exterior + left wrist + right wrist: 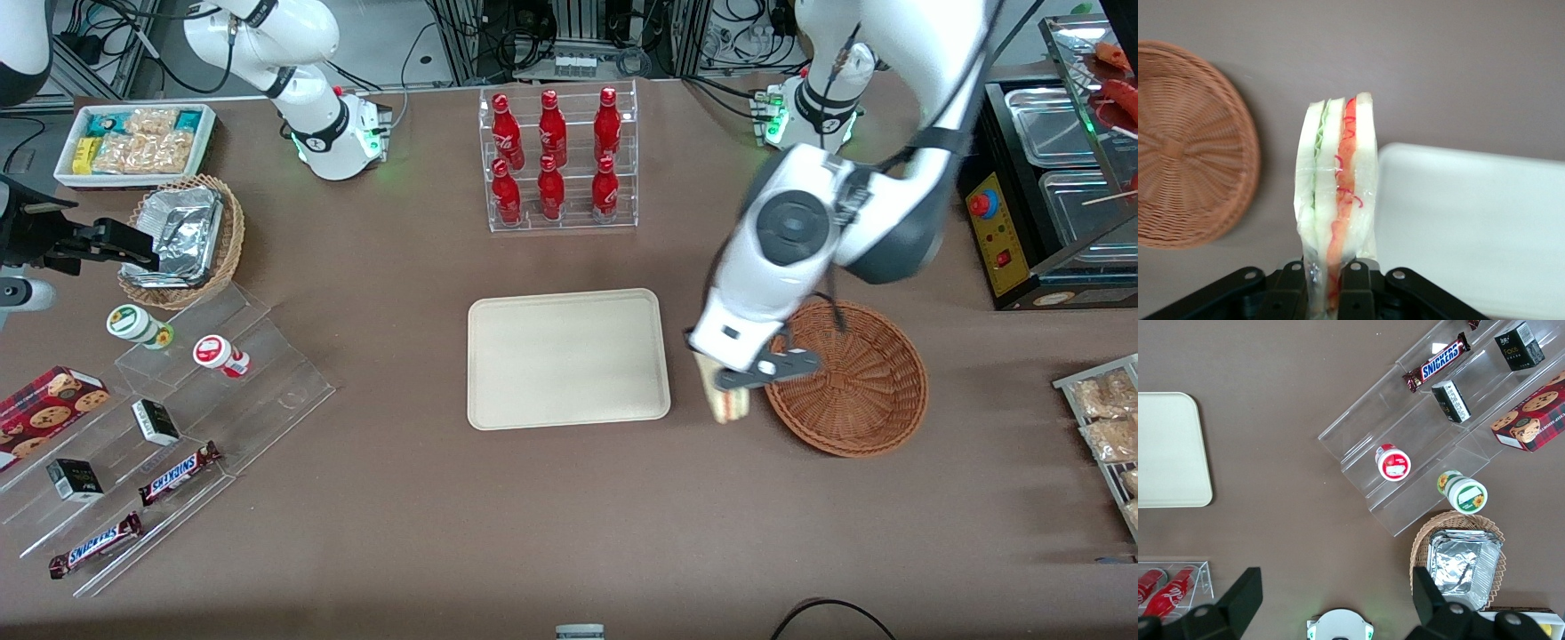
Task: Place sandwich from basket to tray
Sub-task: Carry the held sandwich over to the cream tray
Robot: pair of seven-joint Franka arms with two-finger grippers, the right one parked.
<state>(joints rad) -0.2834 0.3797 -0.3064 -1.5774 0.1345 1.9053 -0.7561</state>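
My left gripper [725,384] is shut on the sandwich [727,404], a wrapped white-bread wedge with green and orange-red filling, and holds it above the table between the basket [867,391] and the tray [566,357]. In the left wrist view the sandwich [1336,200] stands pinched between the black fingers [1358,290]. The reddish-brown wicker basket [1185,143] is beside it and holds nothing I can see. The cream tray [1471,227] lies on the sandwich's other flank and is bare.
A clear rack of red bottles [558,160] stands farther from the front camera than the tray. A black food warmer [1058,191] and snack packets [1107,418] are at the working arm's end. Tiered acrylic shelves with snacks [169,427] and a foil-container basket [182,240] are toward the parked arm's end.
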